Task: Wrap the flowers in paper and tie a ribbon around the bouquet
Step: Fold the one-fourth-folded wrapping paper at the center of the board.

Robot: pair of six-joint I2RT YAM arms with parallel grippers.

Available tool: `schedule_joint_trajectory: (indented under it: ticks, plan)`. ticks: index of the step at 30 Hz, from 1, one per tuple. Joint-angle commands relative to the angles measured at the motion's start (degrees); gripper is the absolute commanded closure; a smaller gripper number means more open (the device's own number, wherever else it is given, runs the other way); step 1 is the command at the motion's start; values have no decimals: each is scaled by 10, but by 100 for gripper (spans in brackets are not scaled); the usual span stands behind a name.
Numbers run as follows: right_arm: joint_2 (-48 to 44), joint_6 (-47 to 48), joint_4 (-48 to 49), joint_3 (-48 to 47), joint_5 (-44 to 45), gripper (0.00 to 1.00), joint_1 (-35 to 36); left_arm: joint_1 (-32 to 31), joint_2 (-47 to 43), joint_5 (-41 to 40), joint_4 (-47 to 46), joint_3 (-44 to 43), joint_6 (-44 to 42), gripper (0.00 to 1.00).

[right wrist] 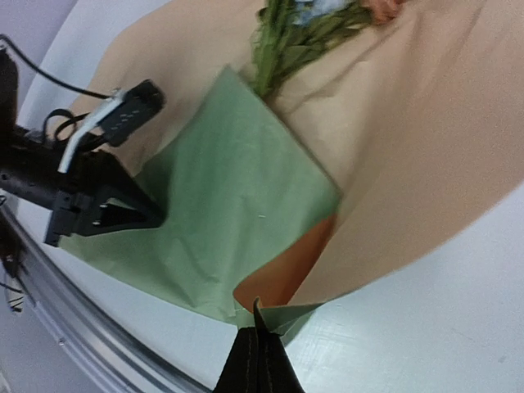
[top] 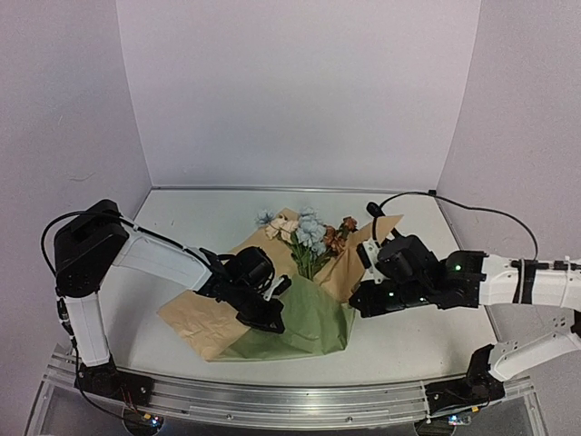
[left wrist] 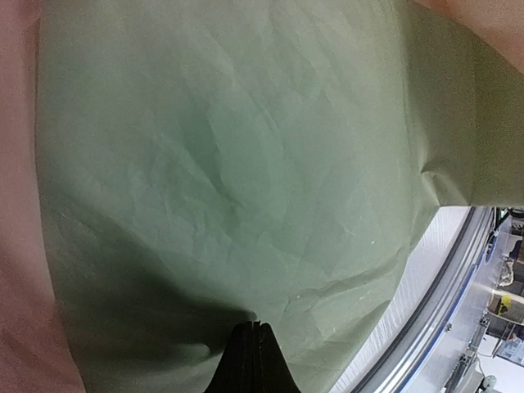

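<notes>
Got the flowers (top: 309, 234) lying on the paper (top: 195, 325), heads pointing away, green flap (top: 313, 329) folded over the stems; seeing the left gripper (left wrist: 255, 329) clamped fully shut against that flap, can't tell whether pinching any; right gripper (right wrist: 259, 326) shut too, apparently nipping the flap's near right corner, slightly lifted; could easily tear or slip off such thin crinkly stuff; might also drag the stems askew if pulled unevenly; no ribbon spotted.

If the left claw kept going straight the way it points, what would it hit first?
The paper: the shut left claw points at its green folded flap, which fills the view just ahead. Its tips seem to touch it, though depth is hard to judge.
</notes>
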State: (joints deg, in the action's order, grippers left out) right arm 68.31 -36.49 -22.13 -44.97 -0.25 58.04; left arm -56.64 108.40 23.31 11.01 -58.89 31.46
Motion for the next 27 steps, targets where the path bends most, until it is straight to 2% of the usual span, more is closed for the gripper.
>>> schedule_joint_trajectory:
  ticks: [1, 8, 20, 25, 27]
  plan:
    - [103, -12, 102, -75, -134, 100, 7, 10, 1, -13, -29, 3, 7, 99]
    - [244, -57, 148, -148, -222, 100, -8, 24, -33, -11, -35, 25, 10, 100]
    - [346, -119, 219, -141, -236, 100, -15, 63, -112, 11, -43, 61, 39, 95]
    - [367, -127, 241, -139, -242, 100, -15, 111, -156, 68, -84, 83, 76, 85]
    - [370, -130, 248, -136, -243, 100, -15, 131, -166, 86, -101, 87, 93, 77]
